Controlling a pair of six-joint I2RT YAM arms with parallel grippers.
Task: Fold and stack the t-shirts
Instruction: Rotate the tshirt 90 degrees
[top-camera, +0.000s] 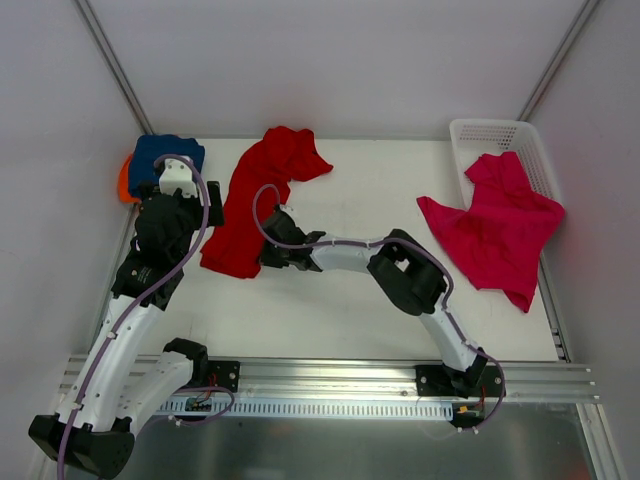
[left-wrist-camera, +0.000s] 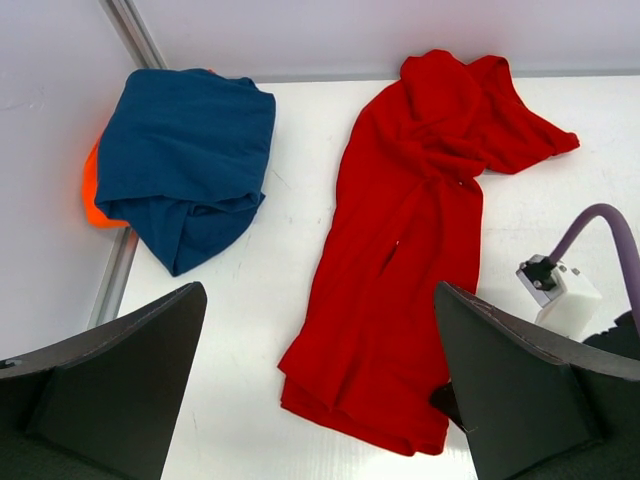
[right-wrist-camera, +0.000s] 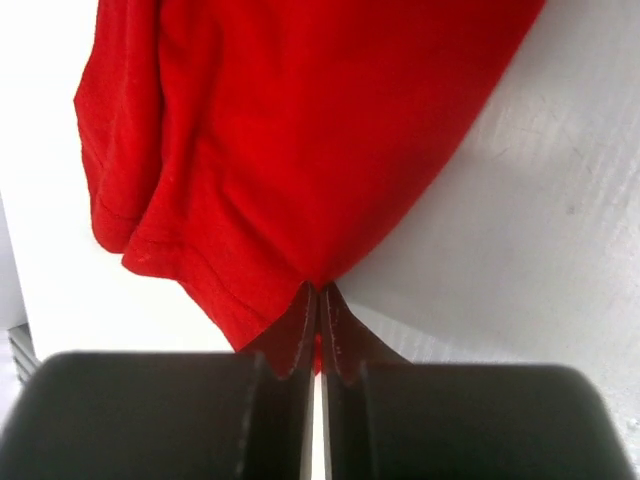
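Seen from overhead, a white desk (top-camera: 350, 300) carries four t-shirts and you have two arms reaching over it. The red t-shirt (top-camera: 262, 195) lies crumpled in a long strip at about 11 o'clock from the desk's middle, running from the far edge back toward you. Your right claw (right-wrist-camera: 318, 300) is pressed together on the near hem of this shirt, pinching a small peak of red cloth between its dark fingers. The rest of the hem spreads out flat on the desk beyond them. At 10 o'clock, in the far left corner, the navy t-shirt (top-camera: 165, 153) sits as a folded bundle. The orange t-shirt (top-camera: 124, 180) lies under it, with only an orange edge showing on the bundle's left side. Your left claw (left-wrist-camera: 320, 290) hangs above the desk with its two fingers spread wide and nothing between them. In the left wrist view the navy bundle sits at 11 o'clock and the red strip at 12 to 1 o'clock. The magenta-pink t-shirt (top-camera: 495, 225) lies unfolded at 3 o'clock, well apart from the others. Its far part drapes over the near end of a white lattice basket (top-camera: 480, 132) that stands at 2 o'clock.
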